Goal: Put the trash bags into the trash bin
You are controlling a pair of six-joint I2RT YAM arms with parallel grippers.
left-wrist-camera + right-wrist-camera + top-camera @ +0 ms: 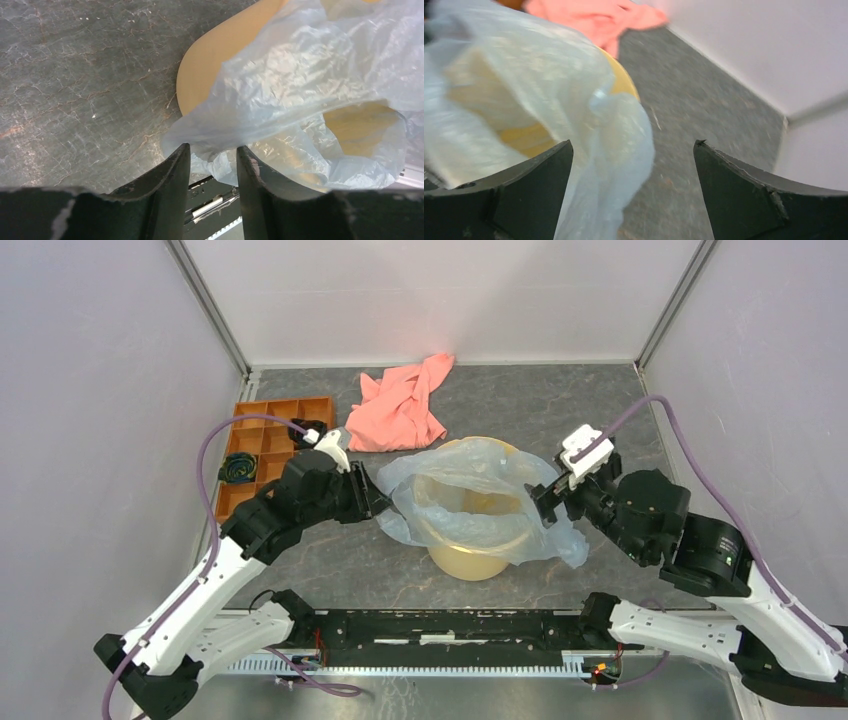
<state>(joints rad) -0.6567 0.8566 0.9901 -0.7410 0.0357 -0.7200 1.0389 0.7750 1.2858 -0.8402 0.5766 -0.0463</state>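
Left gripper (378, 502) sits at the left hem of the bag (470, 475), jaws narrow with a fold of film between them. Only its wrist view shows that fold, and I cannot tell whether it is truly pinched. The bag lies draped over the mouth of the bin (470, 562), skirts hanging outside, so I judge the step to be fitting it in, not finished. Right gripper (540, 502) stands wide and empty beside the right hem; next it probably must take that hem so both can work the film down.
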